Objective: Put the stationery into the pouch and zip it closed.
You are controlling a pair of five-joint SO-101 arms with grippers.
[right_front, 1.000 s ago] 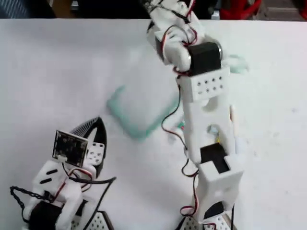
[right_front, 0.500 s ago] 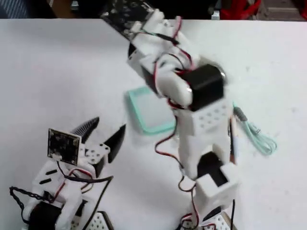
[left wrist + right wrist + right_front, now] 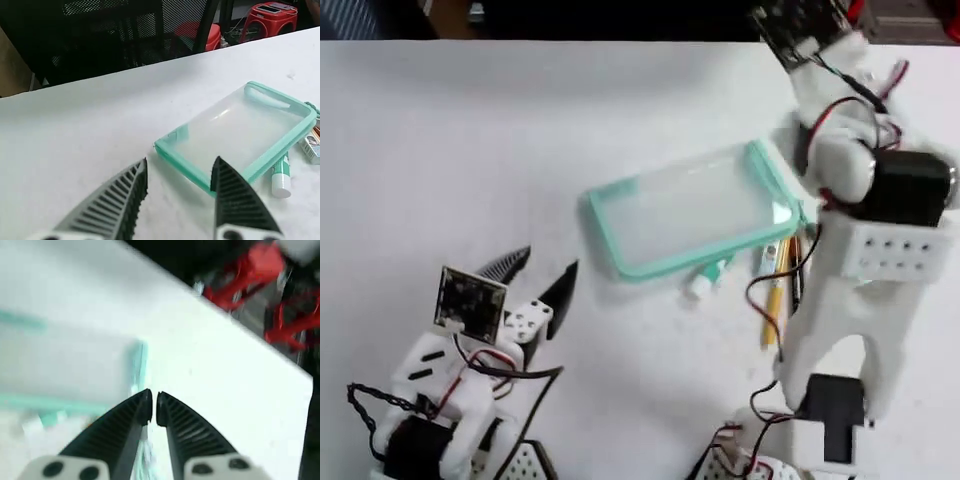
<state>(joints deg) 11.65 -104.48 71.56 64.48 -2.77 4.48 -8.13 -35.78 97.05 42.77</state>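
Note:
A clear pouch (image 3: 690, 210) with a teal rim lies flat mid-table, also seen from the left wrist as the pouch (image 3: 235, 130). Along its near edge lie a white and teal glue stick (image 3: 705, 280) (image 3: 281, 175), a yellow pencil (image 3: 772, 312) and a dark pen (image 3: 796, 272). My left gripper (image 3: 548, 262) (image 3: 180, 164) stands open, a short way from the pouch's left end, holding nothing. The right arm (image 3: 880, 200) is to the right of the pouch. My right gripper (image 3: 154, 404) is shut with its tips at the pouch's teal end (image 3: 140, 360); I cannot tell whether it pinches anything.
The white table (image 3: 470, 130) is bare to the left and behind the pouch. Its far edge (image 3: 520, 40) meets a dark room with red stools (image 3: 272, 15). The arm bases stand at the near edge.
The right arm swung from over the table's middle to the right, uncovering the pouch and the stationery. The pouch slid right early on. The left gripper opened.

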